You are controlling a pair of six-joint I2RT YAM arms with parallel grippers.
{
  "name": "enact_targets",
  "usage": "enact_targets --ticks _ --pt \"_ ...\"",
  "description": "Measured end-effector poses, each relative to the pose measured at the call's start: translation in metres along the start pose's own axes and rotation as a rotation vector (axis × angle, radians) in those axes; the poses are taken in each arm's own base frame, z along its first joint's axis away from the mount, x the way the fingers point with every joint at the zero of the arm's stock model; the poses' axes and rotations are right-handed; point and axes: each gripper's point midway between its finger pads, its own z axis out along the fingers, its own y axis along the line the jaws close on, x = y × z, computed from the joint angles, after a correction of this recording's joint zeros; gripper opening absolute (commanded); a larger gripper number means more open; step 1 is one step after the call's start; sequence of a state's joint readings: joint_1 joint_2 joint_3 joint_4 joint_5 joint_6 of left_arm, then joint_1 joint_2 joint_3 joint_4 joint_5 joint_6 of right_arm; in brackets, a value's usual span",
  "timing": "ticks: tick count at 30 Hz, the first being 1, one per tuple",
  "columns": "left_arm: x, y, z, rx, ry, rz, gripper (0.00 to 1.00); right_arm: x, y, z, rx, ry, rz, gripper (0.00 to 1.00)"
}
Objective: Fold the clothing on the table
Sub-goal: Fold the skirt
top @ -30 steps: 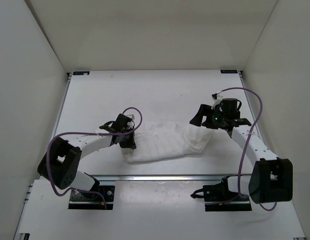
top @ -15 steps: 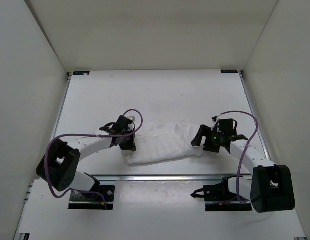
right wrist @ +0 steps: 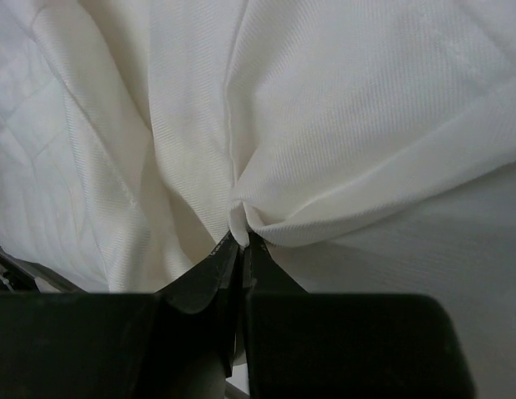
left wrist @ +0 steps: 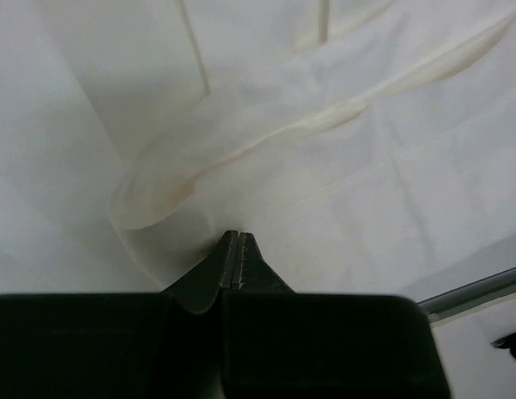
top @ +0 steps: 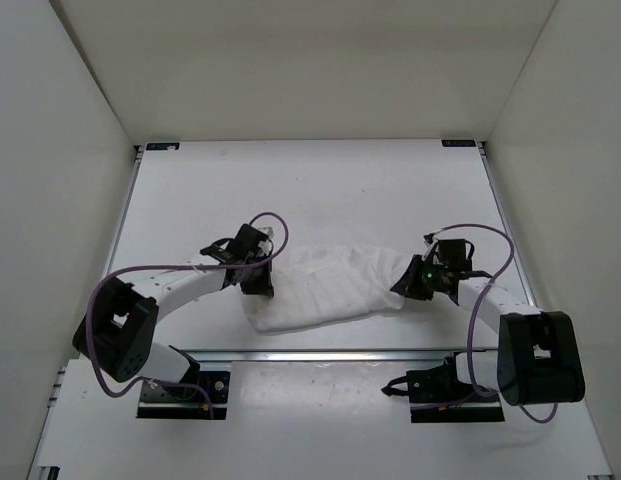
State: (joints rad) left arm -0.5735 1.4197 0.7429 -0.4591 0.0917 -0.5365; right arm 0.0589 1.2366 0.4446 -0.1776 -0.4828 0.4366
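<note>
Obs: clothing [top: 328, 285] lies bunched on desk [top: 320, 190], near its front rail, between the arms; left fingers [left wrist: 259, 276] are shut over its left end, right fingers [right wrist: 199, 281] pinch a gathered fold at its right end.

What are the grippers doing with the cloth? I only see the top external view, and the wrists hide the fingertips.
Observer: In the left wrist view the left gripper is shut, with a rolled edge of the clothing lying beyond its bare tips.
Operator: And the right one?
Observer: The right wrist view shows the right gripper shut too, with the clothing gathered into creases that fan out from its closed tips.
</note>
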Motion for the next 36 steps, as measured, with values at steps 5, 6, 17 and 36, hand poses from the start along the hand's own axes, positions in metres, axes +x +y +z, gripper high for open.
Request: enact_targets --ticks 5,6,17,36 --pt "-0.052 -0.01 -0.017 0.014 -0.131 -0.005 0.0 -0.018 0.008 -0.002 -0.008 -0.019 -0.034 0.0" --pt "-0.06 -0.012 -0.018 0.015 -0.152 -0.003 0.0 -0.024 0.011 -0.003 -0.01 -0.027 -0.044 0.0" --pt "-0.032 -0.036 0.044 0.035 -0.029 0.074 0.0 -0.067 0.04 -0.012 -0.028 -0.044 -0.168 0.0" --pt "-0.088 -0.129 0.096 0.338 -0.014 0.021 0.0 -0.048 0.211 -0.007 -0.355 0.079 -0.482 0.0"
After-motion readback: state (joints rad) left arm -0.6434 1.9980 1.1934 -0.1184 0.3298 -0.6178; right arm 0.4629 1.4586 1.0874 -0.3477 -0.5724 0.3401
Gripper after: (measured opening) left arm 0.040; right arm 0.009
